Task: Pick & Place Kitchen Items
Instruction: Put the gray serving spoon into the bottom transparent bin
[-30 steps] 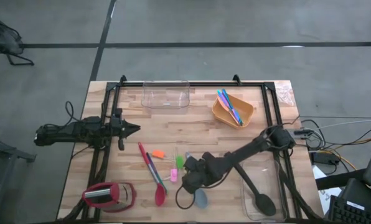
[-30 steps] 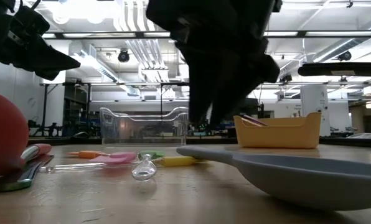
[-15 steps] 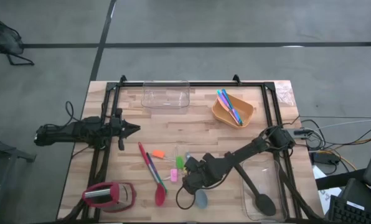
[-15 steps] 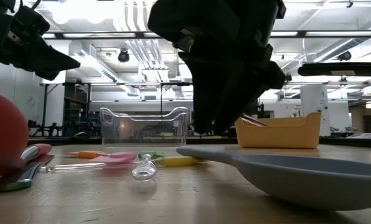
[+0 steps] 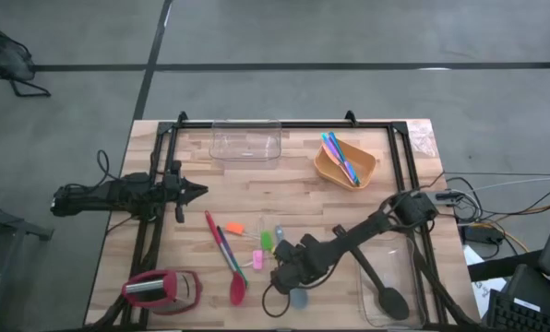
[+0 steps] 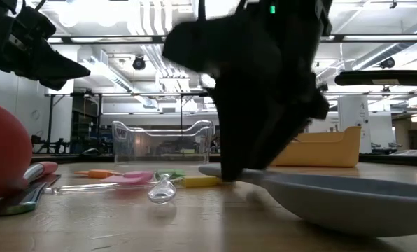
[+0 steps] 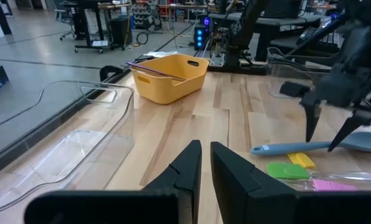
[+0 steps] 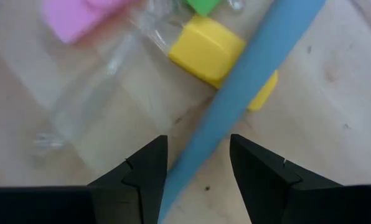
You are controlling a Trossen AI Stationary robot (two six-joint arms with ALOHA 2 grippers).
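The right gripper (image 5: pixel 284 277) is hanging low over the grey-blue spatula (image 8: pixel 235 93), its 2 fingers (image 8: pixel 142 171) spread open to either side of the handle and holding nothing. The spatula is lying near the table's (image 5: pixel 293 189) front edge, roughly midway along it, with the yellow piece (image 8: pixel 218 57) tucked under its handle and the pink piece (image 8: pixel 70 18) and green piece (image 5: pixel 267 240) close by. A closing pinch could be catching the yellow piece too, or nudging the slim handle sideways so it slips out. The left gripper (image 5: pixel 194 192) is waiting near the left edge, fingers nearly together and empty.
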